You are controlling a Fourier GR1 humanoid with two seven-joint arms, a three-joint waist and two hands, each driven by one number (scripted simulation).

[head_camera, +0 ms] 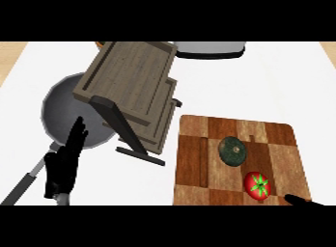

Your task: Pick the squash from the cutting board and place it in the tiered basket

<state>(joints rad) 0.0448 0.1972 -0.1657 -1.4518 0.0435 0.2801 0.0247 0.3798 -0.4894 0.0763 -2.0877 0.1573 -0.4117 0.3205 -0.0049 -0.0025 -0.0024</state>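
The squash [233,150], dark green and round, lies near the middle of the wooden cutting board [199,159]. Left of the board and farther back stands the tiered basket [132,89], made of grey-brown wood on a dark stand. Of my right hand [301,199] only black tips show, at the board's near right corner and at the picture's right edge, well short of the squash. My left hand [63,166] rests open at the lower left, fingers pointing up, far from the board.
A red tomato [257,185] lies on the board just in front of the squash. A grey pan [60,108] sits behind the basket's left side, its handle [22,184] running past my left hand. A white and grey appliance [208,48] stands at the back.
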